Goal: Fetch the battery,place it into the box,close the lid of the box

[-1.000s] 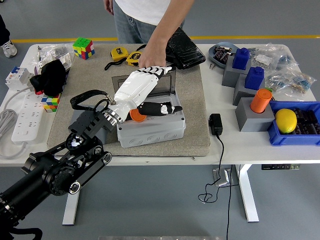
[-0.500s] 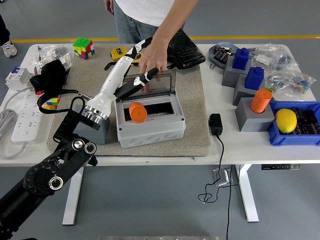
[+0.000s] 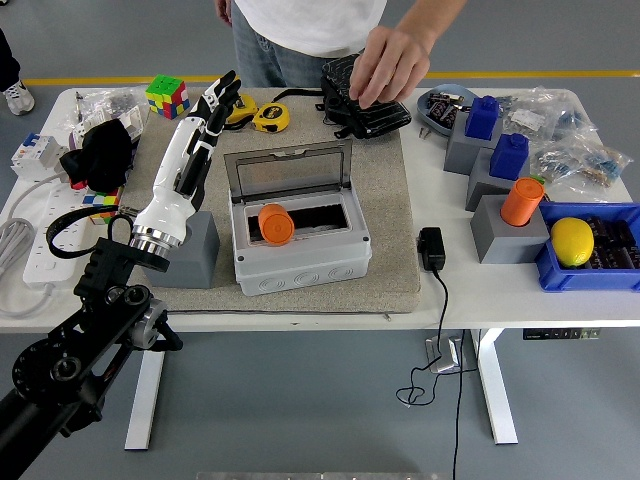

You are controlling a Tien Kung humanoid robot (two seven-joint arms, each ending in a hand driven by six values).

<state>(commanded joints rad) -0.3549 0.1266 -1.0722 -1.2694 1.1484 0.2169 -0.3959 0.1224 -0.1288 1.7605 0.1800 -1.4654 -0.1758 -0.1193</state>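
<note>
Our left hand (image 3: 196, 135) spread, empty, left of box (image 3: 300, 245); orange battery (image 3: 274, 223) inside box, lid (image 3: 288, 172) upright.

Even, bright overhead light fills the frame, leaving only soft, short shadows under the white rectangular table (image 3: 455, 285) and beneath the grey plastic box (image 3: 300, 250) at centre. The box's clear hinged lid (image 3: 288, 172) shows a faint sheen without harsh glare. Focus is sharp throughout; the person's raised hand (image 3: 392, 62) at top centre looks slightly soft. Table edges bow mildly toward the frame's corners.
</note>
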